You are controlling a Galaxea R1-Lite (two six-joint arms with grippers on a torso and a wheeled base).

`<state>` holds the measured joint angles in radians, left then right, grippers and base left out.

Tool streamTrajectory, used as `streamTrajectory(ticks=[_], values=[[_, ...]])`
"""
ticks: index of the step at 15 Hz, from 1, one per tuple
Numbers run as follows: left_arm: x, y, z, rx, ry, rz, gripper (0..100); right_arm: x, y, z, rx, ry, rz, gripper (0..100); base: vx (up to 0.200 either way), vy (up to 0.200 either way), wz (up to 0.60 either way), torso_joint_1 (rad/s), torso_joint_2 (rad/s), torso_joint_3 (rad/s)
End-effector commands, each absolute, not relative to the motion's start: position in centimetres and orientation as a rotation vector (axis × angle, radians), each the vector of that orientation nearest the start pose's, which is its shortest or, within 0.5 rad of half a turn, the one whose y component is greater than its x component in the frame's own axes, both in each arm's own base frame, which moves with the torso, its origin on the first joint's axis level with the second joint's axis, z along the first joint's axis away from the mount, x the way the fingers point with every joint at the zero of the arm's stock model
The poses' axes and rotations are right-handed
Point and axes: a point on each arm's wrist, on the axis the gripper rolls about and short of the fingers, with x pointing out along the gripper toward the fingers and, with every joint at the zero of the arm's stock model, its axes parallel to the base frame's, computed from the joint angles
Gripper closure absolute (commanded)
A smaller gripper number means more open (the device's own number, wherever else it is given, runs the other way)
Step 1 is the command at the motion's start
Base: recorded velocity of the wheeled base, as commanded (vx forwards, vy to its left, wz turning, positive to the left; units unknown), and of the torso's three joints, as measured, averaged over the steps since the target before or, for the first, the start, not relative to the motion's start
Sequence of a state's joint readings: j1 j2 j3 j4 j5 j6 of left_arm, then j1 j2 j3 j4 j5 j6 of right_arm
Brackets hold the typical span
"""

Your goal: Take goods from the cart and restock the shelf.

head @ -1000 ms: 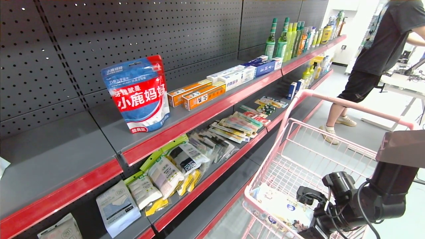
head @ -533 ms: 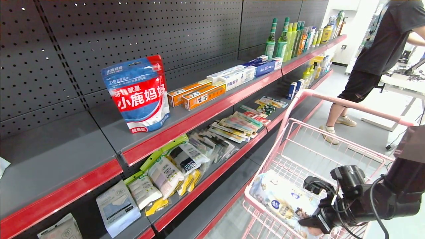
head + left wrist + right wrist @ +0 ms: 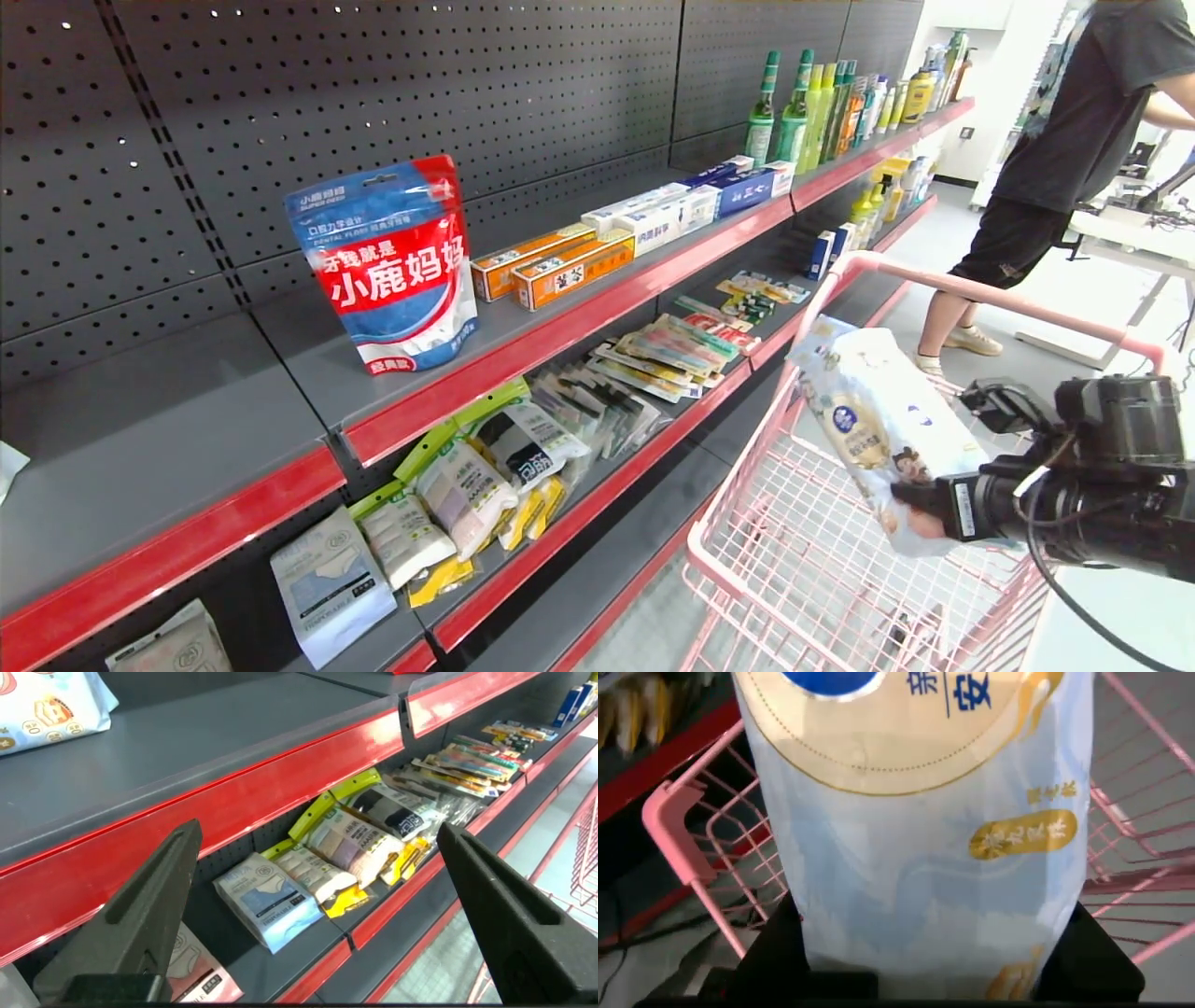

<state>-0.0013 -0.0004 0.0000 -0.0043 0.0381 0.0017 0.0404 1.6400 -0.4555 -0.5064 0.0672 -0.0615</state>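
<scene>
Right now the white pack [image 3: 873,420] is gripped at its lower end by the right claw [image 3: 920,509], w/ the jaws closed on it from both sides. It's held tilted in the air above the pink cart [image 3: 980,297], just beside the handle bend. Step in hand, as judged: carry to shelf & set down. The left claw [image 3: 315,835] is seen wide open w/ nothing in it, near the red lip of the grey shelf [image 3: 187,411] and above the lower tier of small packets [image 3: 467,485].

To be done well:
- **Clearance:** the pack should be raised clear of the handle before any sideways travel, as the rim is close to its top corner.
- **Speed:** the pack looks soft & is held by one end only, so sag/swing is likely. Speed should be kept low, esp. at turn-in.
- **Target:** the bare grey stretch left of the blue-red pouch [image 3: 387,261] is prob. best, w/ no boxes to be knocked. A similar pack [image 3: 47,709] is lying further along that board, so its row can be matched.
- **Set-down:** the pack should be brought in over the red lip, not into it, and lowered till its weight is taken by the board. Only then should the grip be let go.
- **Pouch:** it stands upright & could be tipped if brushed, so a gap should be kept.
</scene>
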Motion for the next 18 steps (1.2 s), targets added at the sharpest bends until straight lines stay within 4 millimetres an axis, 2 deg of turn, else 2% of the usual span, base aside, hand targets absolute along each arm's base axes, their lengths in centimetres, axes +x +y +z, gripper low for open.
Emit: streamTrajectory(ticks=[1, 4, 8, 13, 18], values=[[-2.3, 0.1, 7.6, 0.001, -0.005, 0.037, 0, 20.3, 1.3, 13.3, -0.073, 0.534, 0.034, 100, 0.0, 0.0, 0.0, 0.0, 0.0, 0.0], [-2.3, 0.1, 7.6, 0.001, -0.005, 0.035, 0, 17.5, 1.1, 14.5, -0.077, 0.482, 0.044, 100, 0.0, 0.0, 0.0, 0.0, 0.0, 0.0], [-2.3, 0.1, 7.6, 0.003, -0.005, 0.035, 0, 15.1, 1.0, 15.8, -0.107, 0.444, 0.05, 100, 0.0, 0.0, 0.0, 0.063, -0.15, -0.087], [-2.3, 0.1, 7.6, 0.003, -0.005, 0.035, 0, 13.5, 0.8, 16.5, -0.117, 0.429, 0.042, 100, 0.0, 0.0, 0.0, 0.209, -0.5, -0.286], [-2.3, 0.1, 7.6, 0.003, -0.005, 0.035, 0, 13.3, 0.6, 16.3, -0.115, 0.439, 0.034, 100, 0.0, 0.0, 0.0, 0.176, -0.38, -0.222]])
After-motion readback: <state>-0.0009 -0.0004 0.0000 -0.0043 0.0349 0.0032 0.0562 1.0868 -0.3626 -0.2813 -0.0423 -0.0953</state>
